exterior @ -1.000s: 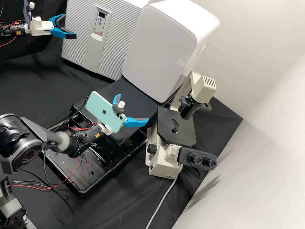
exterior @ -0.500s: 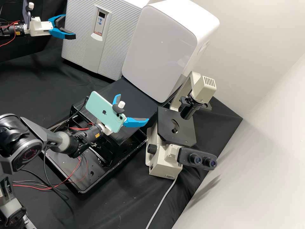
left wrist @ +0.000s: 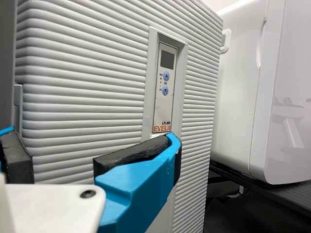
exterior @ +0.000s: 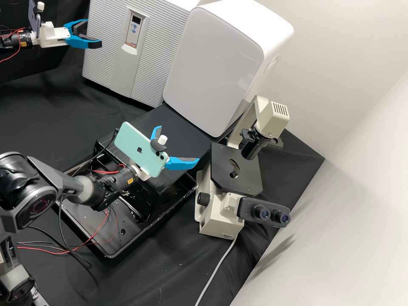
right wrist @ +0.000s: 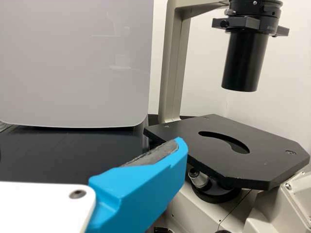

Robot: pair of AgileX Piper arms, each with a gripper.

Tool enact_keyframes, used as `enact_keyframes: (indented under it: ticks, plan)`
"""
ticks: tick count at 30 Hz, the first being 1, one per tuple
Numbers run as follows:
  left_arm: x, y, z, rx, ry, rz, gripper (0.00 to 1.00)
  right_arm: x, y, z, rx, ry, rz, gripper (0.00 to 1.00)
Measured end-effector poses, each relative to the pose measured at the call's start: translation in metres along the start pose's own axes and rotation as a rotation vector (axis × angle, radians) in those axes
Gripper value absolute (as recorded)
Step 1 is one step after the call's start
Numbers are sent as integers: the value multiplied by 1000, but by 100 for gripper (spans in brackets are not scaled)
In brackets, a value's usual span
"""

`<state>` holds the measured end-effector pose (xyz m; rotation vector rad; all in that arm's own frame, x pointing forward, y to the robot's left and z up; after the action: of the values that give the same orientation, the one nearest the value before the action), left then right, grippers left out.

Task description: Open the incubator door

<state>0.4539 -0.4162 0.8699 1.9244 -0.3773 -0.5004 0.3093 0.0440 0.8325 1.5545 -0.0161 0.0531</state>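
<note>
The incubator (exterior: 102,55), a light grey ribbed cabinet with a control panel (exterior: 134,32), stands at the back with its door shut. Beside its left front edge in the high view is my left gripper (exterior: 92,35), open and holding nothing. In the left wrist view my left gripper (left wrist: 92,138) spreads its fingers before the incubator door (left wrist: 92,97); a narrow grey strip (left wrist: 18,109) runs along the door's side edge. My right gripper (exterior: 178,143) stands open above the black platform, away from the incubator. The right wrist view shows one finger of my right gripper (right wrist: 141,189).
A white glossy cabinet (exterior: 212,68) adjoins the incubator. A microscope (exterior: 236,168) stands beside my right gripper, its black stage (right wrist: 228,150) close behind the finger. Below the right arm lies a black tray (exterior: 106,250) with loose cables.
The left gripper has turned slightly, and its lower finger sits a little higher in the high view. The right arm and the incubator door have not moved.
</note>
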Motion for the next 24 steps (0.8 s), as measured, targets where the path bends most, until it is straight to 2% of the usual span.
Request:
enact_keyframes:
  ticks: [8, 16, 24]
  plan:
    - [-1, 0, -2, -14, 24, 10, 0, 0, 0, 0, 0, 0, 0, 100]
    - [-3, -2, -4, 10, 52, 15, 0, 0, 0, 0, 0, 0, 0, 100]
    - [-7, -1, 3, -19, 86, 21, 0, 0, 0, 0, 0, 0, 0, 100]
